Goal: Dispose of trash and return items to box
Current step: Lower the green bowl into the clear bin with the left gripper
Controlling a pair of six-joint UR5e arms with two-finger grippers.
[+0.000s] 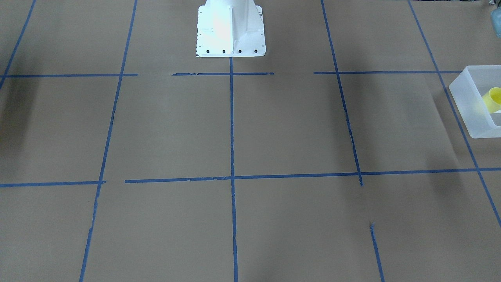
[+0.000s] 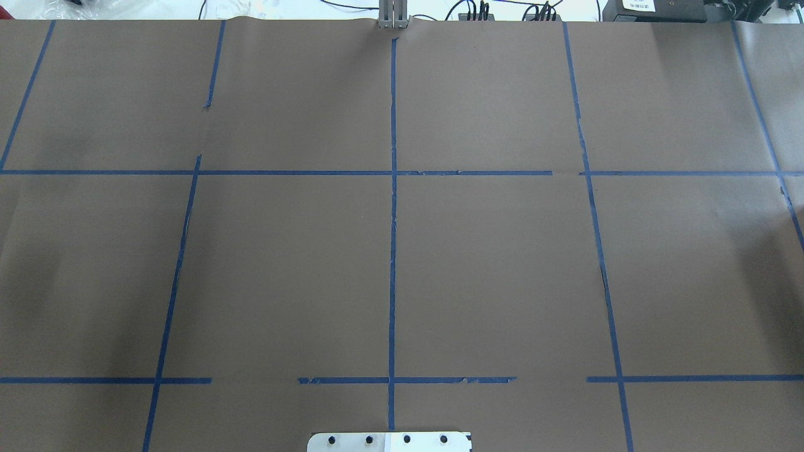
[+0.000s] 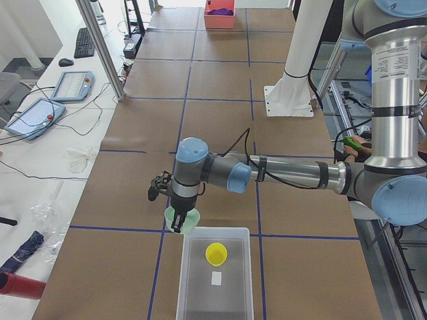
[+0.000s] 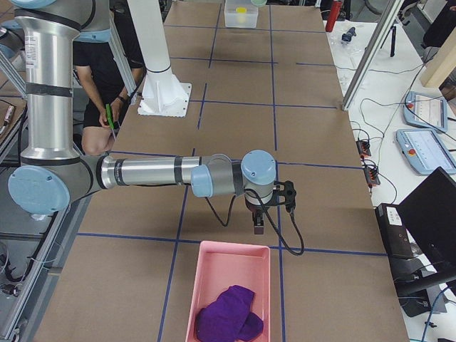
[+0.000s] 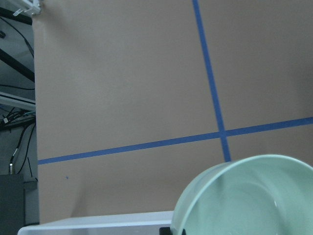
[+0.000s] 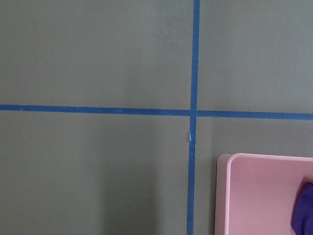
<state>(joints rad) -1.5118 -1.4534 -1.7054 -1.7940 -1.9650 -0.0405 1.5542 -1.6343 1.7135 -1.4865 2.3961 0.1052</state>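
Observation:
The frosted tub [image 3: 213, 293] stands at the table's left end, also at the right edge of the front view [image 1: 469, 105]. The yellow cup [image 3: 215, 253] lies inside it, next to a white label [image 3: 215, 278]; the cup also shows in the front view [image 1: 494, 100]. My left gripper [image 3: 177, 223] is shut on the rim of the mint-green bowl [image 3: 187, 219], holding it off the table at the tub's far corner. In the left wrist view the bowl [image 5: 249, 196] hangs just past the tub's rim [image 5: 98, 225]. My right gripper [image 4: 258, 226] hovers over the table; I cannot tell if it is open.
A pink bin [image 4: 228, 274] holding a purple cloth [image 4: 224, 317] stands at the table's right end, just in front of the right gripper; its corner shows in the right wrist view [image 6: 264, 196]. The white robot base [image 1: 230, 29] stands mid-table. Blue tape lines grid the brown tabletop.

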